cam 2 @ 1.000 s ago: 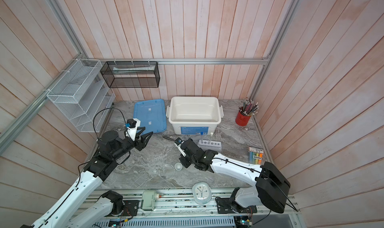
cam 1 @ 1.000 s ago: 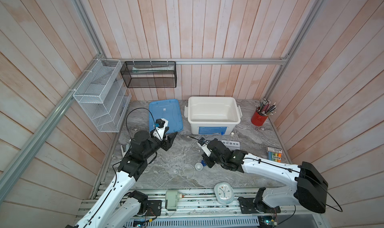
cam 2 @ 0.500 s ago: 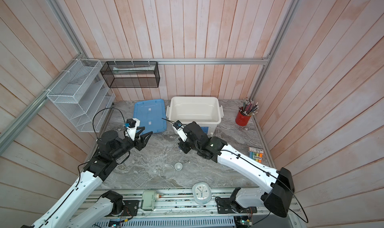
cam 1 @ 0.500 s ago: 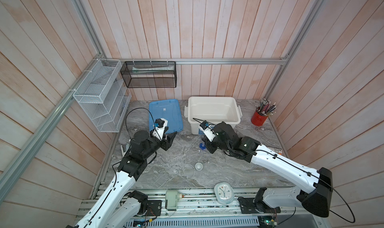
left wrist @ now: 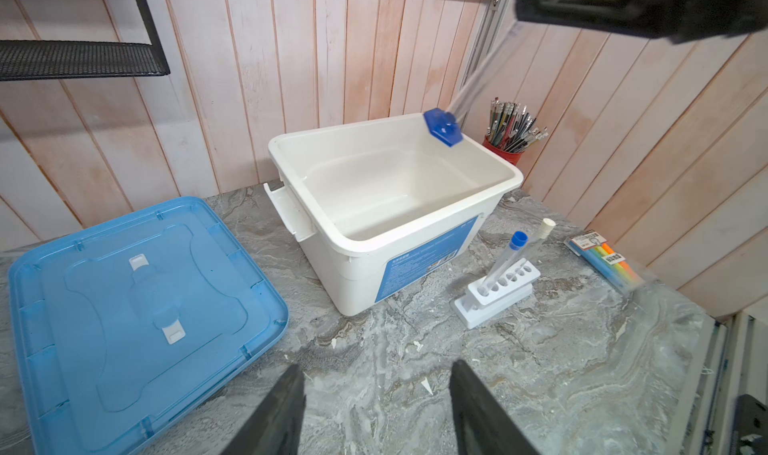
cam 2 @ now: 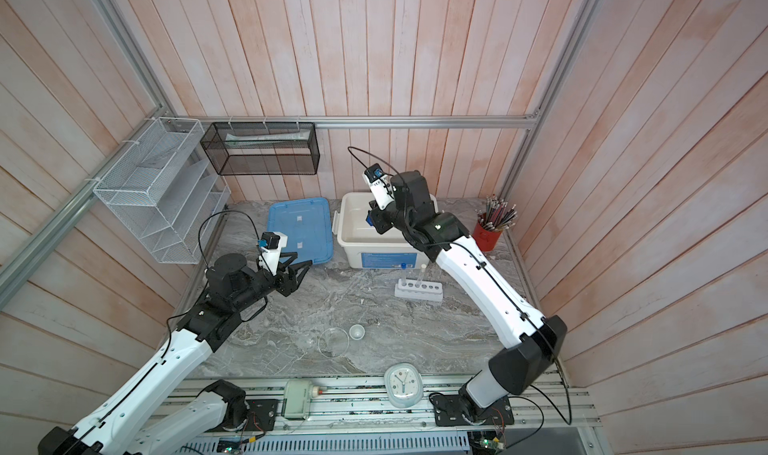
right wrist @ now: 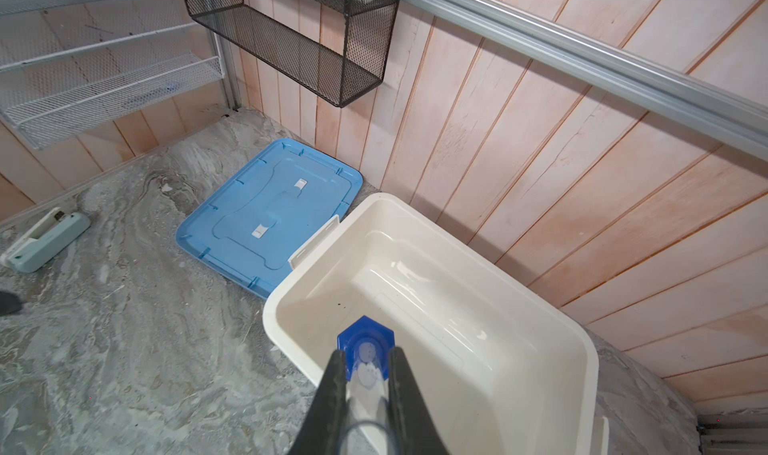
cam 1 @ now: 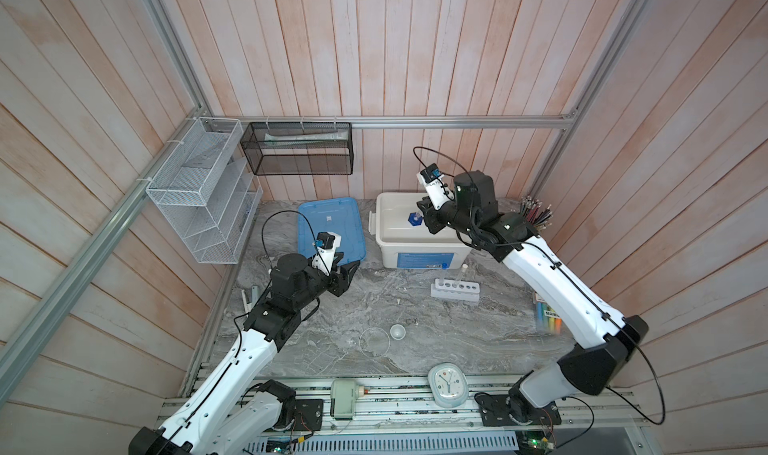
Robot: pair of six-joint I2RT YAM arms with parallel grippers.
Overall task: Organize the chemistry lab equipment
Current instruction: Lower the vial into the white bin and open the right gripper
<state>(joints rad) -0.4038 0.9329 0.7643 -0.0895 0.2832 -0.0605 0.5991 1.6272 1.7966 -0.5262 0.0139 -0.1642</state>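
Note:
My right gripper [right wrist: 365, 355] is shut on the clear cylinder with the blue hexagonal base [right wrist: 365, 340], holding it tilted over the open white bin [cam 1: 380, 241], base [cam 1: 414, 219] lowest. In the left wrist view the base [left wrist: 443, 127] hangs above the bin's far rim. In front of the bin the white rack [cam 1: 455, 289] holds a blue-capped tube [cam 1: 444, 271] and a white-capped tube [cam 1: 461, 276]. The small white bowl [cam 1: 397, 331] and round glass vessel [cam 1: 374, 341] sit near the front. My left gripper [left wrist: 376, 365] hovers open and empty beside the blue lid [left wrist: 124, 307].
A red cup of pencils [cam 1: 534, 216] stands right of the bin. A highlighter pack [cam 1: 548, 316] lies at the right edge and a pale clock [cam 1: 448, 384] at the front rail. A stapler-like tool [right wrist: 45, 232] lies at the left edge. Wire shelves hang on the walls.
My right arm has lifted the cylinder from the middle of the table and carried it back to above the white bin. The left arm has moved only slightly.

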